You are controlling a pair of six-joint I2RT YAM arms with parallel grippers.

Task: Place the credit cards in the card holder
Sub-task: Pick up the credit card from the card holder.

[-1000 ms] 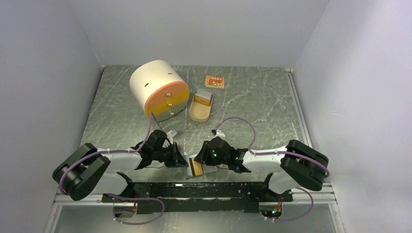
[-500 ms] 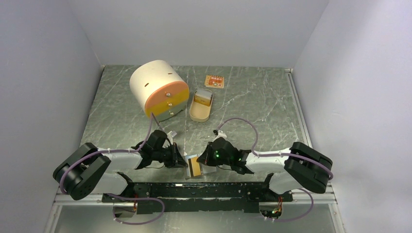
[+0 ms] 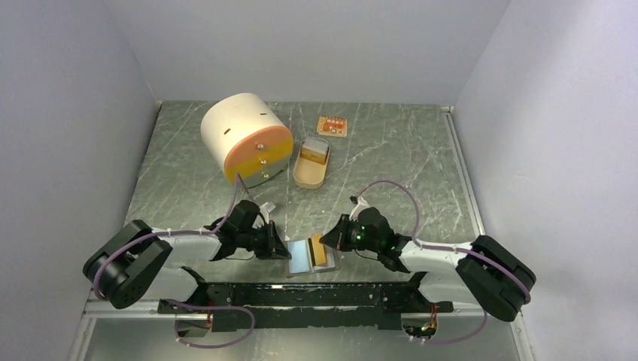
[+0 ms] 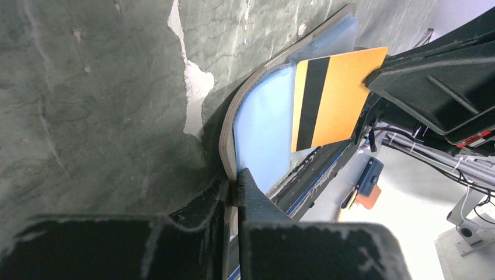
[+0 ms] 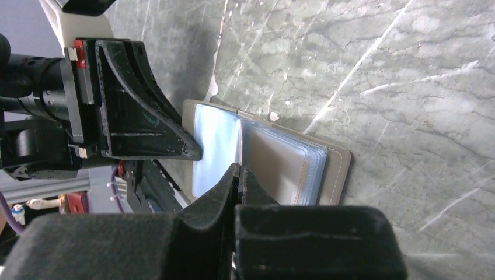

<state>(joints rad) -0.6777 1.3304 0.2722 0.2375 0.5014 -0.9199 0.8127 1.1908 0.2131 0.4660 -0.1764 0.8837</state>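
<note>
The card holder (image 3: pixel 300 256) lies open like a book near the table's front edge, with a tan cover and clear sleeves (image 5: pixel 280 166). My left gripper (image 3: pixel 286 250) is shut on the edge of its left cover (image 4: pixel 229 146). A gold-orange credit card (image 3: pixel 324 253) with a black stripe (image 4: pixel 333 96) hangs over the holder's right half. My right gripper (image 3: pixel 323 242) is shut on that card's right end. In the right wrist view the jaws (image 5: pixel 240 170) stand pressed together above the holder's spine, and the card shows only as a thin edge between them.
A white cylinder with an orange face (image 3: pixel 244 143) stands at the back left. A tan oval tin (image 3: pixel 311 165) lies beside it, and a small orange packet (image 3: pixel 332 125) lies further back. The black mounting rail (image 3: pixel 316 289) runs just in front of the holder.
The right gripper closed on the gold-orange card and drew back to the right with it. The holder's pale left page now shows. The left gripper has kept its hold.
</note>
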